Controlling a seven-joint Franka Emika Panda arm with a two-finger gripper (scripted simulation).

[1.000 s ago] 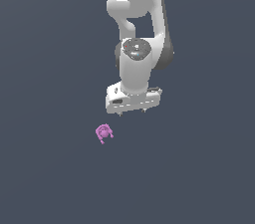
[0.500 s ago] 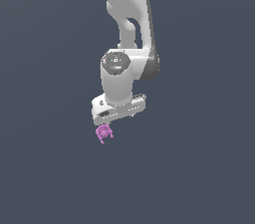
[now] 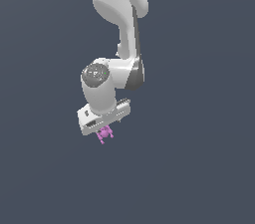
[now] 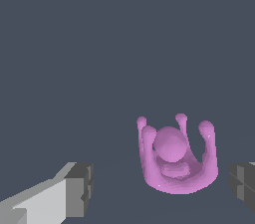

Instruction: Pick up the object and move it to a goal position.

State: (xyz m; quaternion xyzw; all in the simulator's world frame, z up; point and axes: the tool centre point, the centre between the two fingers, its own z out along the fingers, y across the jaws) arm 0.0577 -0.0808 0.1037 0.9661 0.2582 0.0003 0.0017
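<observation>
Pink-purple lumpy object [image 4: 175, 157] sat on the dark floor, now between the spread fingers [image 4: 73, 190]. Gripper [image 3: 106, 129] swung over from the exterior view's right and dropped almost above it, wide open, nothing held. Not ready to close yet.

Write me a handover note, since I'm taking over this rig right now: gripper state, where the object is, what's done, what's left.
Gripper: open, almost over the pink-purple object; in the wrist view the object sits between the two fingertips, nearer one side, with no visible contact.
Object: on the dark floor, not lifted.
Done: most of the approach.
Left: finish lining up, lower, close on it, lift, carry to the goal. No goal marker is visible in either view.
</observation>
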